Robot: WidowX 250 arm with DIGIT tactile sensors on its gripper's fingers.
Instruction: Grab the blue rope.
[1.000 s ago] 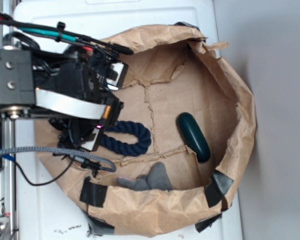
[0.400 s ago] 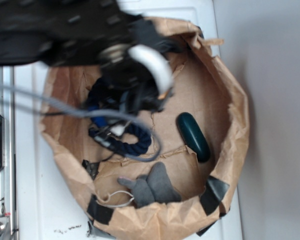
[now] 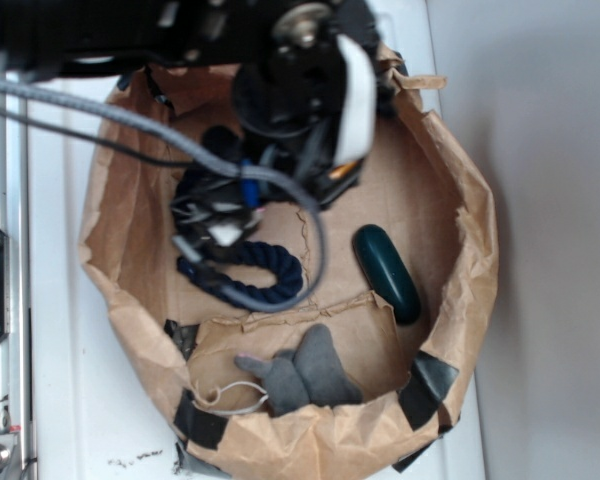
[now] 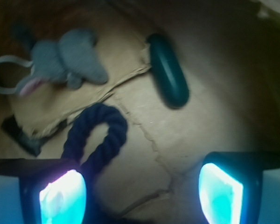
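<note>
Inside a crumpled brown paper enclosure (image 3: 460,200), the robot's hand (image 4: 140,189) hangs with fingers (image 4: 63,196) spread apart, holding nothing. The blue rope (image 4: 95,135) lies looped on the paper floor just beyond the left finger, nearer the hand than a grey plush toy (image 4: 65,60) and a dark green oblong object (image 4: 168,70).

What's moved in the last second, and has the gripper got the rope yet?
The arm swung from the left edge in over the paper bin; the gripper is open above the blue rope, nothing grasped. Rope, green object and plush toy stayed put.
</note>
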